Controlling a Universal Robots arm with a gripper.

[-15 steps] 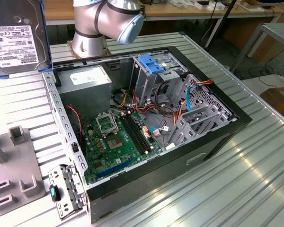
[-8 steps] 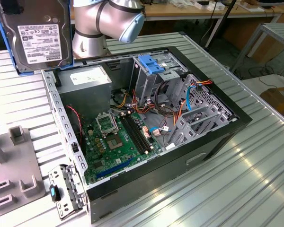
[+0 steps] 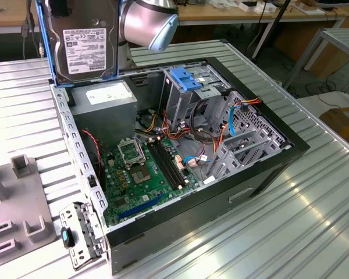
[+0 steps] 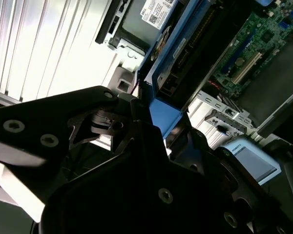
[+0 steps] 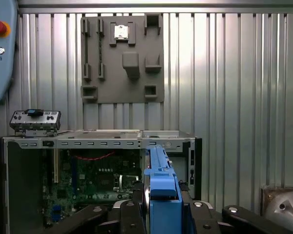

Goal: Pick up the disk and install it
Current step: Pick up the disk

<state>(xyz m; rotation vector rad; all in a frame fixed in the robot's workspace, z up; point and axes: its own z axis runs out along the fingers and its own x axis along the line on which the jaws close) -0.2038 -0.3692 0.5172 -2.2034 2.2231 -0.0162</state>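
One disk [image 3: 84, 42] sits clamped in the claw [image 5: 158, 210], above the open case [image 3: 183, 228].

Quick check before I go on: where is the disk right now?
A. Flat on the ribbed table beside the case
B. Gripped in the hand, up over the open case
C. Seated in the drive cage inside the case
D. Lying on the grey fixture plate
B: in the exterior view the disk hangs upright over the open case, and in the first wrist view the hand clamps its blue frame.
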